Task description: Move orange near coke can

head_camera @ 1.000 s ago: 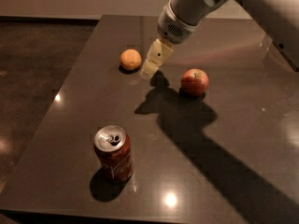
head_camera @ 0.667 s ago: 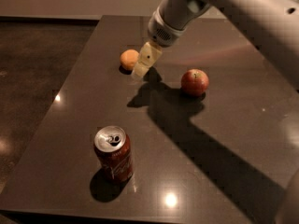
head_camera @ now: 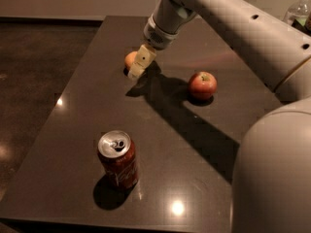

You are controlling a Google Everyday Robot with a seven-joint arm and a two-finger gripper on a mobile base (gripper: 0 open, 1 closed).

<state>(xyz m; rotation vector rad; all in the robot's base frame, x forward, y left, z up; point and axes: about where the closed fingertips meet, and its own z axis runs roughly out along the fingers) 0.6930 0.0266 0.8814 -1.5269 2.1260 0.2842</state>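
The orange (head_camera: 129, 60) lies on the far left part of the dark table (head_camera: 160, 130), partly hidden behind my gripper (head_camera: 139, 63). The gripper hangs from the arm that comes in from the upper right and sits right at the orange's right side, low over the table. The coke can (head_camera: 118, 159) stands upright near the table's front left, red with a silver top and pull tab, well apart from the orange and the gripper.
A red apple (head_camera: 202, 85) lies to the right of the orange, just beside the arm's shadow. A clear plastic bottle (head_camera: 297, 11) stands at the far right edge. My arm's large white body (head_camera: 272, 174) fills the lower right. The floor lies left of the table.
The gripper has moved left and down toward the orange and now partly covers it. The orange, the apple and the can have not moved.
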